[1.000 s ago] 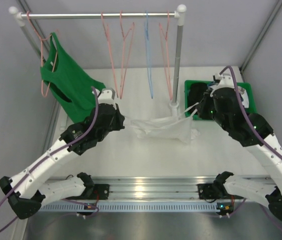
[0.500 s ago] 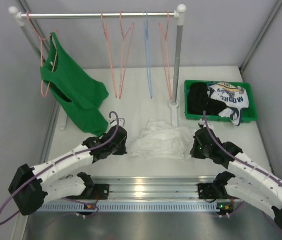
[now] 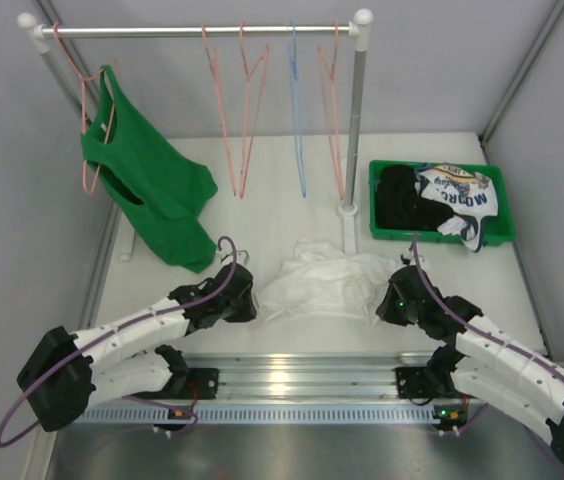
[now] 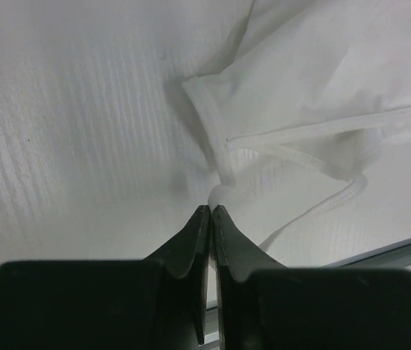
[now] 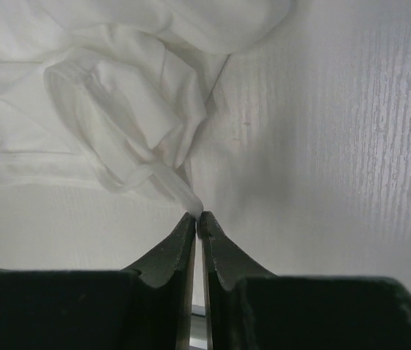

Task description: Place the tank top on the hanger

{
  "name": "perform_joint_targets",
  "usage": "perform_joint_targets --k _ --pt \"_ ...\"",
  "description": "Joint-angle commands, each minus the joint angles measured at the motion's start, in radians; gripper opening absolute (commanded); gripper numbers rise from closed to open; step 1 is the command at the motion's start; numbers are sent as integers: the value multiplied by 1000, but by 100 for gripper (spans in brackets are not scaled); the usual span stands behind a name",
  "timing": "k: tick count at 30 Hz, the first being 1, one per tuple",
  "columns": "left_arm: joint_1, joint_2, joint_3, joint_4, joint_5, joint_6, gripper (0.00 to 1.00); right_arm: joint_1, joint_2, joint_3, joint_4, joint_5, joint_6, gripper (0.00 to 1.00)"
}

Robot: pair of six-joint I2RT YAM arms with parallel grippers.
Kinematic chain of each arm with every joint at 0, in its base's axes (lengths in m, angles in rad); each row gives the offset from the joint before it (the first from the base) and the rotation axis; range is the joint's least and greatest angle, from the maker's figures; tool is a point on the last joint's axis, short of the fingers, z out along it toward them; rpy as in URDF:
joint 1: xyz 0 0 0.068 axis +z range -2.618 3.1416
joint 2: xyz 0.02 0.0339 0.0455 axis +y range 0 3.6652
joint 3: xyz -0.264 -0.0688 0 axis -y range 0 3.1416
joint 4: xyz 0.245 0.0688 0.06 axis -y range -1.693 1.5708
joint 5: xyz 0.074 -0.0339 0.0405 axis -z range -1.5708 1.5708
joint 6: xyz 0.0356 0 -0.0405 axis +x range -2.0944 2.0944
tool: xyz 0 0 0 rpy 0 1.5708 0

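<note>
The tank top (image 3: 327,280) lies crumpled on the table (image 3: 262,212). The left gripper (image 4: 211,210) and the right gripper (image 5: 198,215) each pinch 1 edge tight. The blue letters (image 3: 457,197) in the bin (image 3: 508,236) can be partly read.

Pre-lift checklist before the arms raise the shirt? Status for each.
1. Left gripper grip on the white tank top: ok. Its fingers are shut with a thin fold of hem at the very tips.
2. Right gripper grip: ok. It is shut on a narrow strap edge.
3. Garment spread flat: not ok. It lies bunched on the table.
4. Free pink wire hanger available: ok. It hangs empty on the rail.
5. Both grips on matching shoulder straps: cannot tell, because the folds hide the layout.
6. Neck opening found: cannot tell.
</note>
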Motion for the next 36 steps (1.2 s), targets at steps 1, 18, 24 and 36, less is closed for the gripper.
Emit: perform_joint_targets --k 1,18,24,36 --pt "4 -57 -22 20 1 -35 11 -11 -64 -8 -2 3 47 8" --pt "4 -232 51 -159 -79 -56 41 -13 -146 53 -80 -4 34 45" --pt "4 -261 86 -206 -74 -48 41 -11 -158 94 -94 6 21 48" --pt "6 -383 258 -366 -89 -24 42 -11 -155 281 -172 58 -59 53"
